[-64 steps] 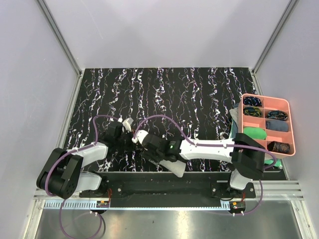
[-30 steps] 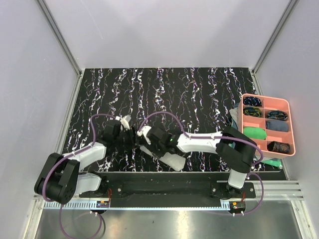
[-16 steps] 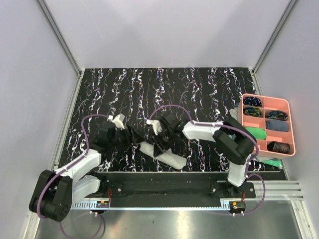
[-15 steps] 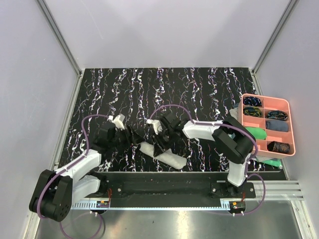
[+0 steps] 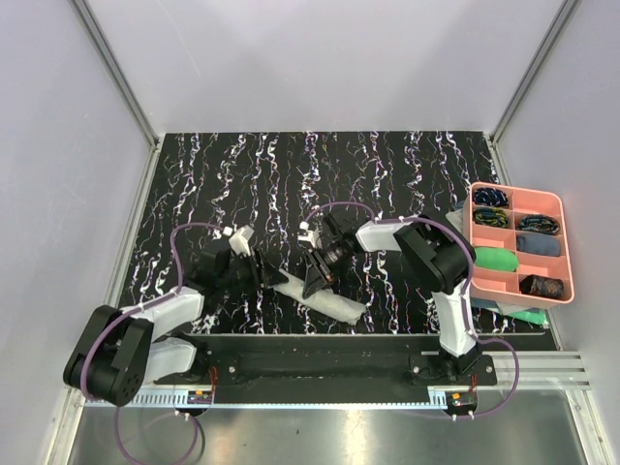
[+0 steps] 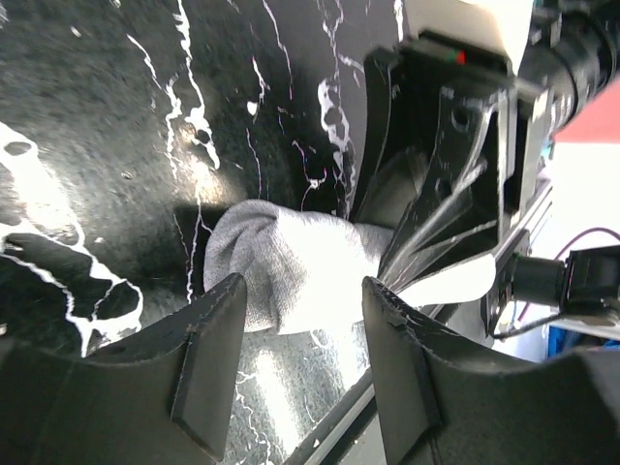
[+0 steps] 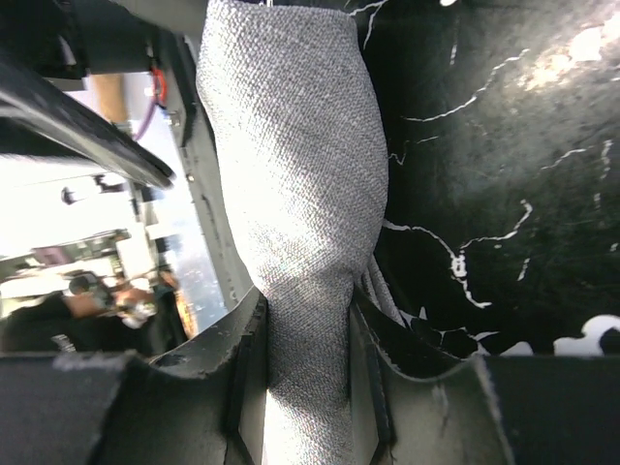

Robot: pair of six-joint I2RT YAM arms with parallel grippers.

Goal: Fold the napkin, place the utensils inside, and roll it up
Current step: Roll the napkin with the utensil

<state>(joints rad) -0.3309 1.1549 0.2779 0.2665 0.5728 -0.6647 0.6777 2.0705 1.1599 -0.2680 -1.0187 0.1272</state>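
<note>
The napkin [image 5: 322, 296] is a light grey rolled bundle lying slantwise near the table's front edge. It also shows in the left wrist view [image 6: 281, 271] and the right wrist view [image 7: 291, 145]. My right gripper [image 5: 316, 279] [image 7: 308, 302] is shut on the roll near its middle, with the cloth pinched between both fingers. My left gripper [image 5: 258, 270] [image 6: 302, 287] is open at the roll's left end, its fingers wide apart and just short of the cloth. No spoon or fork shows in any view.
A pink tray [image 5: 566, 242] with compartments of small dark items stands at the right edge. A bright green cloth [image 5: 498, 260] and a teal cloth [image 5: 529, 316] lie beside it. The black marbled table [image 5: 320, 174] stretches behind the arms.
The right arm has swung from lying along the front edge to reaching in from the right, still on the roll. The left gripper pulled back left, then returned to the roll's end.
</note>
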